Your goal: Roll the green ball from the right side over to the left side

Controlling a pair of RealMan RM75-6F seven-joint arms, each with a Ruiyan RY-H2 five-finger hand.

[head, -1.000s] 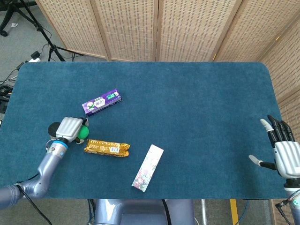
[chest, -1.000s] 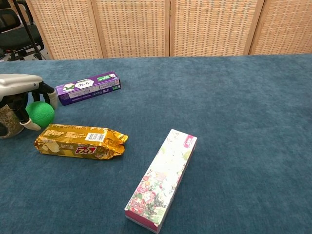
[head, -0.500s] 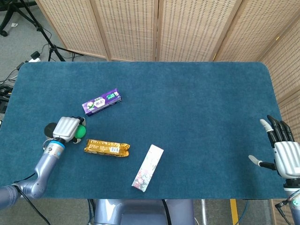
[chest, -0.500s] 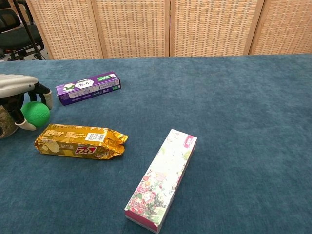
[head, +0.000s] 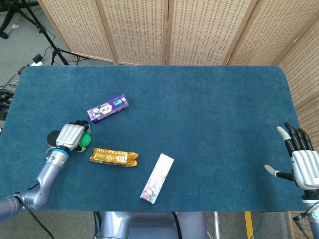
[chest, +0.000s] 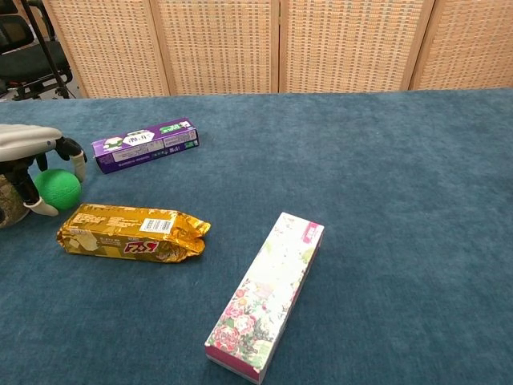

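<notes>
The small green ball [head: 85, 141] [chest: 57, 188] is sitting on the left part of the blue felt table, partly hidden beneath the left robot hand [head: 70, 136] [chest: 28, 152], whose fingers are arching over it; actual contact cannot be confirmed. The right robot hand [head: 300, 162], cut off by the frame, is resting with fingers spread, holding nothing.
</notes>
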